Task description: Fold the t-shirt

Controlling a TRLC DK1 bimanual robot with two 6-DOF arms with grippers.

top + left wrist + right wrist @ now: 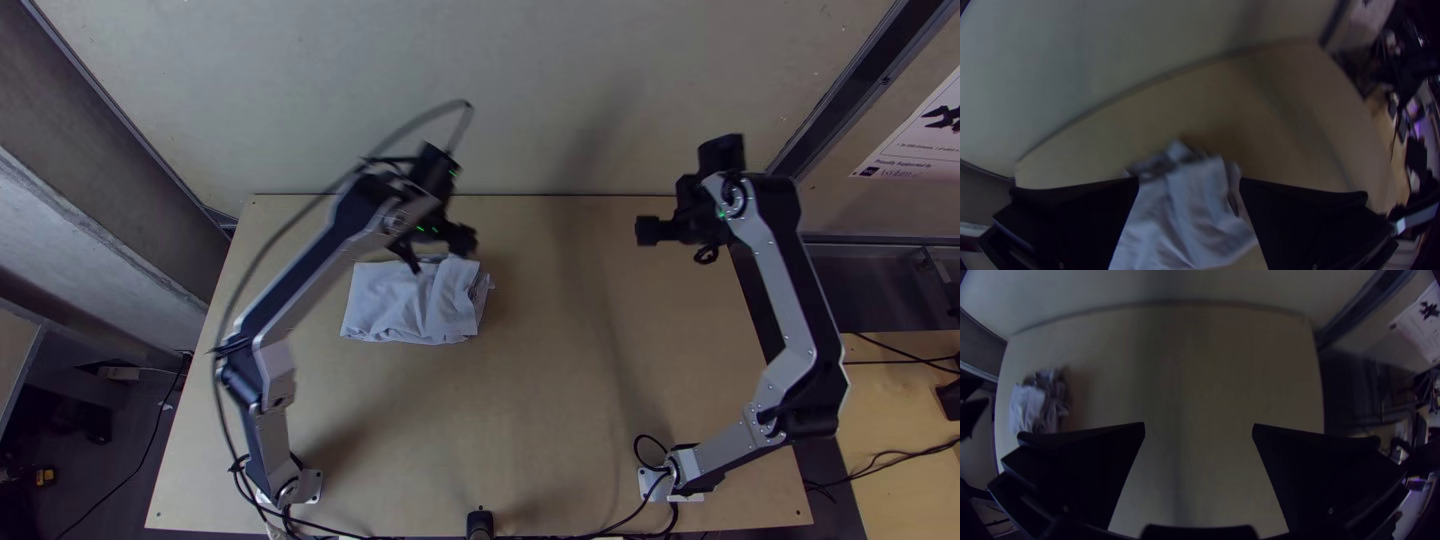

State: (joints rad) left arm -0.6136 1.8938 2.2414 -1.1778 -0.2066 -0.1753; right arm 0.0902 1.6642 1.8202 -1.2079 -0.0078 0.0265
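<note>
t-shirt point(400, 310) folded into a small bundle on left half of wooden table point(560, 400), wrinkled, left gripper point(438, 252) at its far edge, jaws apart, right gripper point(680, 243) well away from it, jaws apart too

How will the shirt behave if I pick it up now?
The t-shirt should be floppy: its creases and wrinkles suggest it will sag from any pinch. It lies in a layered bundle with uneven edges, so lifting one layer may partly unfold it. Lying low, it probably won't roll.
</note>
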